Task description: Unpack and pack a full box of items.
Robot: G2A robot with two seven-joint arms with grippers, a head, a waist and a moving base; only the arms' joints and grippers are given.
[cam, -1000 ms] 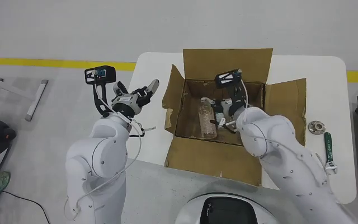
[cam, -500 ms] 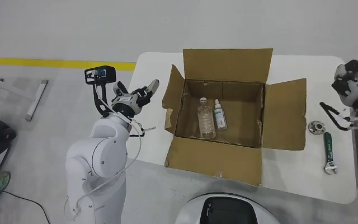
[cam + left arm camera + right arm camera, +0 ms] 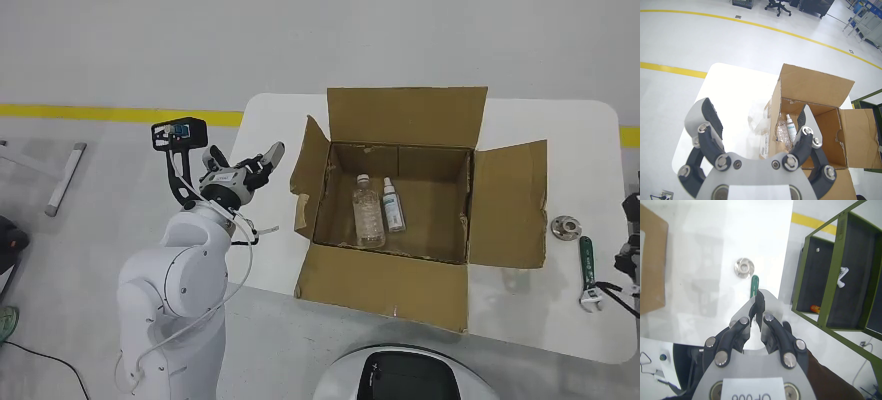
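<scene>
Mid-pack, by the looks: wrench and flange out on worktop, right edge; bottle and spray already in box, centre. Left tool wide; right tool closed, empty.

- A tag is fixed at the base of the right gripper; dark characters are seen on it upside down and are cut off at the frame edge.
- A blank tag is fixed at the base of the left gripper.
- White printed labels are stuck on an outer wall of the box; their print is too small to be read.
- Teal print is borne by the spray bottle inside the box; no word can be made out.
</scene>
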